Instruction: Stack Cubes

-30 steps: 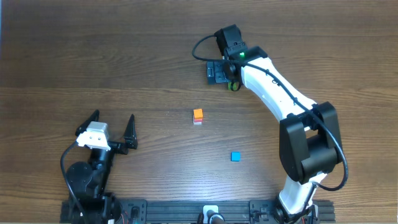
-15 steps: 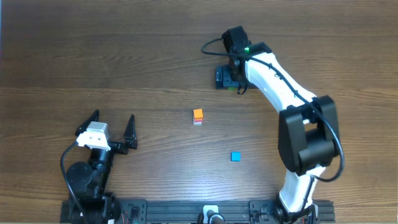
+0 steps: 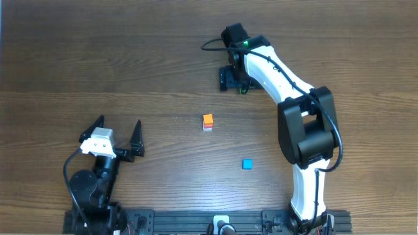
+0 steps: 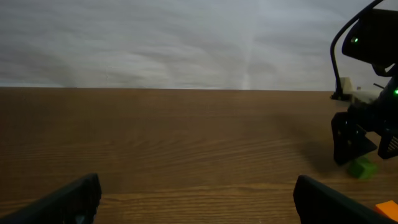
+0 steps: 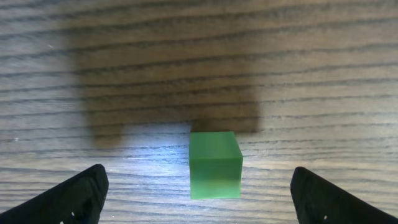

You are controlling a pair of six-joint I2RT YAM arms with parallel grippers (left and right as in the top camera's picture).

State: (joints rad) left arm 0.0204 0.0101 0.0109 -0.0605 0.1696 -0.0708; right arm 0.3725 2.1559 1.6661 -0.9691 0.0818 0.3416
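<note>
Green cube (image 5: 214, 163) inside wide-spread right tool (image 5: 200, 196), gaps both sides

Wooden table (image 3: 98, 52) bears green cube (image 5: 214, 163), blue cube (image 3: 247, 164), orange-topped stack (image 3: 208, 121).

right tool (image 3: 233, 79) shifted back left over green cube (image 3: 244, 90), elbow pulled inward

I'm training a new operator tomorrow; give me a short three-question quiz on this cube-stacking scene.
1. True or false: the small green cube rests on the brown wooden table between the open fingers of the right gripper.
2. Which cube lies nearest the arm bases? A. small orange cube B. small blue cube C. small green cube
3. Fill in: the fingers of the left gripper are ___.
Key: 1 true; 2 B; 3 open.
</note>
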